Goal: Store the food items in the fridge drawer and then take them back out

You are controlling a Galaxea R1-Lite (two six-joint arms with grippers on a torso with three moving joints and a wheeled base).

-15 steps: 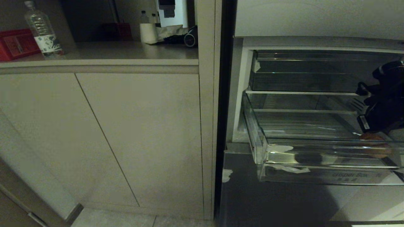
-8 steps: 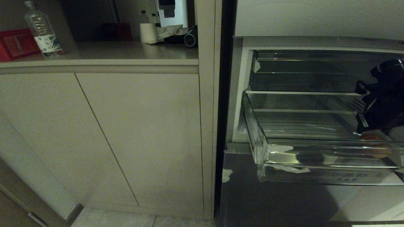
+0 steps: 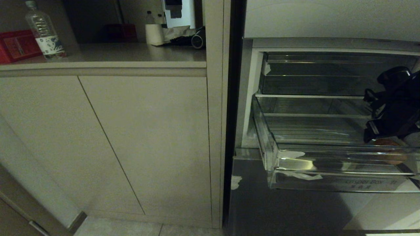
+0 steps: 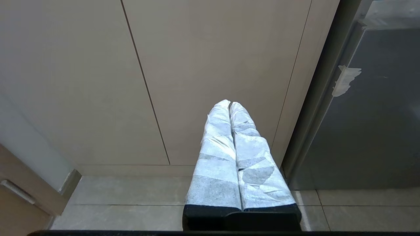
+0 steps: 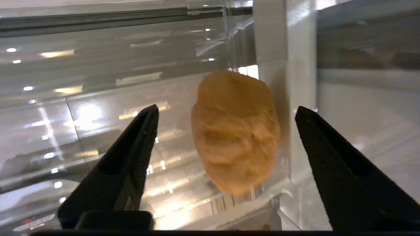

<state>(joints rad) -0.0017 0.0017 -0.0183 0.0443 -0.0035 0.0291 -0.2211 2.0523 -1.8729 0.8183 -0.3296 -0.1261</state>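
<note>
Lowered slightly, right claw [image 5: 226, 111] now gapes, orange food item [image 5: 235, 131] lying in fridge drawer [image 3: 328, 154]

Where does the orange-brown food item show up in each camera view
Head view: orange-brown food item lies in the fridge drawer at far right, under the right gripper.
Left wrist view: not in it.
Right wrist view: centre, between the open fingers.
Shared landmark: the drawer's clear plastic.

Left gripper [image 4: 230, 104], its taped fingers pressed together, hangs before beige cabinet doors [image 4: 144, 82]; grey fridge panel [image 4: 367, 108] beside.
</note>
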